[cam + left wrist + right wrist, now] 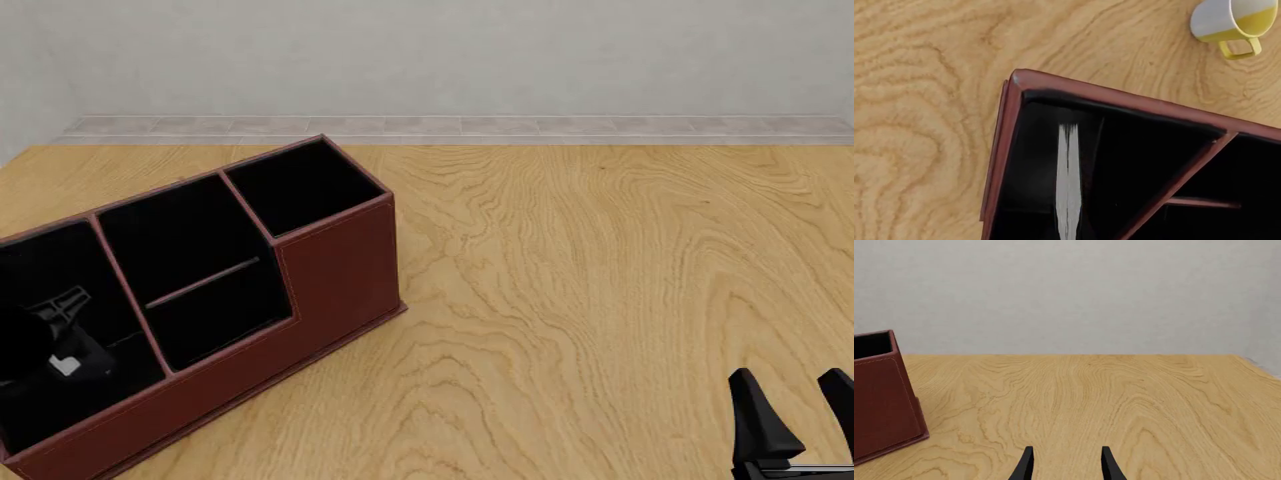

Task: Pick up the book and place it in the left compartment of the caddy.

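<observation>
Fingers of the left gripper (60,330) sit low inside the left compartment (40,262) of the caddy (334,270), apparently clamped on the book (1069,185), which stands edge-up directly below them. Right fingers (1066,465), apart, idle well away.

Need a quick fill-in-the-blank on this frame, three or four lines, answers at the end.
1. The caddy has ____ sections in a row.
2. The book, seen page-edge on, sits in the caddy's ____ compartment.
3. The right gripper holds nothing, and its jaws stand ____.
4. The mug in the left wrist view is white and ____.

Missing words: three; left; open; yellow
</observation>
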Controlling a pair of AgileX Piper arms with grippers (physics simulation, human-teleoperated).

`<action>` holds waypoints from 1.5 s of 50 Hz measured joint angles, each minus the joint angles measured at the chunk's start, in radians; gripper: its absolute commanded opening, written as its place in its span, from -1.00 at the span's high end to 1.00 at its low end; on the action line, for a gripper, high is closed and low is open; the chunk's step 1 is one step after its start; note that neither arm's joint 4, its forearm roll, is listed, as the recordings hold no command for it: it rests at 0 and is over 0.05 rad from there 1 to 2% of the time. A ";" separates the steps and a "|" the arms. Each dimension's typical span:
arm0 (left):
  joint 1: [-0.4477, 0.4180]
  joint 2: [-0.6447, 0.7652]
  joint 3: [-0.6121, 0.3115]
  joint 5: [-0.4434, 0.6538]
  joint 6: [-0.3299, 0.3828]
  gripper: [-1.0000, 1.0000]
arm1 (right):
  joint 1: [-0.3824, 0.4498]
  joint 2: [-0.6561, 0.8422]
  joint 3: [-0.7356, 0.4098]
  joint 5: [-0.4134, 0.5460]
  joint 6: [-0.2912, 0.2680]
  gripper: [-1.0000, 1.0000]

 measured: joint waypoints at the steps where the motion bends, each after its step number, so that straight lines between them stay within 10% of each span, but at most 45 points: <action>1: 0.000 0.002 0.001 -0.002 0.000 1.00 | 0.000 0.000 0.000 0.000 0.000 -1.00; 38: 0.003 0.057 0.020 -0.064 0.005 1.00 | 0.000 0.000 0.000 0.000 0.000 -1.00; 39: 0.003 0.058 0.019 -0.064 0.006 -1.00 | 0.000 0.000 0.000 0.000 0.000 -1.00; 75: -0.006 0.005 -0.005 -0.019 0.024 -1.00 | 0.000 0.000 0.000 0.000 0.000 -1.00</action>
